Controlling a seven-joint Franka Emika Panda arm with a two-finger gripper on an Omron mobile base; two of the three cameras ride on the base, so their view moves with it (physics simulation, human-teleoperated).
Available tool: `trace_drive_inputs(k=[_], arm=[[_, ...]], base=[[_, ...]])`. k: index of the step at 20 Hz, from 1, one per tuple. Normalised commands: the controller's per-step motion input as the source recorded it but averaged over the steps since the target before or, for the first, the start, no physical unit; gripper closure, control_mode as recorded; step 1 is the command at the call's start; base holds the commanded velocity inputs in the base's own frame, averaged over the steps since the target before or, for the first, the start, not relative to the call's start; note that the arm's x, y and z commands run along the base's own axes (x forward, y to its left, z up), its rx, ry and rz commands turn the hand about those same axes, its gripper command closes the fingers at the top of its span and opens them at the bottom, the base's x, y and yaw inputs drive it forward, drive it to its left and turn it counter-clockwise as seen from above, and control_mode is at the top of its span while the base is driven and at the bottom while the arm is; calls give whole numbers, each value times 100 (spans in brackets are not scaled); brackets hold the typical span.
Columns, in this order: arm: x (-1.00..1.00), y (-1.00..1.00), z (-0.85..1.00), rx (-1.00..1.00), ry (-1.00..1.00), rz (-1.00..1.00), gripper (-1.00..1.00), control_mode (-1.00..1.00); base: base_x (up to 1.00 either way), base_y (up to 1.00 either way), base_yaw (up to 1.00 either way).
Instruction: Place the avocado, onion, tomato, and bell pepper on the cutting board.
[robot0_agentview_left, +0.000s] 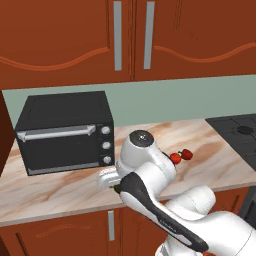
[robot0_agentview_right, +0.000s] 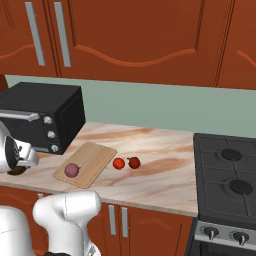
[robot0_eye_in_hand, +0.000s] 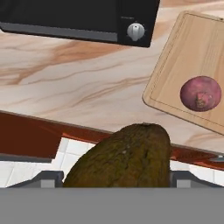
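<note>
The dark olive-brown avocado (robot0_eye_in_hand: 122, 157) sits between my gripper's (robot0_eye_in_hand: 116, 180) two fingertips, shut on it, and hangs over the counter's front edge, left of the cutting board (robot0_eye_in_hand: 192, 52). In the right base view the gripper (robot0_agentview_right: 17, 169) is at the far left, left of the board (robot0_agentview_right: 95, 152). The purplish onion (robot0_eye_in_hand: 200, 93) lies on the board's near part (robot0_agentview_right: 72, 170). The tomato (robot0_agentview_right: 118, 163) and the bell pepper (robot0_agentview_right: 133, 162) rest side by side on the counter just right of the board, the tomato (robot0_agentview_left: 175, 158) nearer to it than the pepper (robot0_agentview_left: 186, 154).
A black toaster oven (robot0_agentview_right: 42, 117) stands on the counter behind the gripper and left of the board, its knob (robot0_eye_in_hand: 135, 30) close to the board's corner. A dark stovetop (robot0_agentview_right: 225, 175) takes up the right end. Wall cabinets hang above.
</note>
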Motion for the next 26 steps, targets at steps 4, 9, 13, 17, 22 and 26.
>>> trace_drive_inputs(k=[4,9,13,17,22,26], arm=[[-7,-67,54,-2,-15,0,100,-100],[0,-71,40,-3,-15,0,100,-100],[14,-72,33,-1,-9,0,100,-100],[42,-64,34,0,-1,0,100,-100],[51,-45,3,0,0,0,100,-100],[69,-19,-5,0,0,0,100,-100]], base=[[0,0,0],[0,0,0],[0,0,0],[0,0,0],[0,0,0],[0,0,0]])
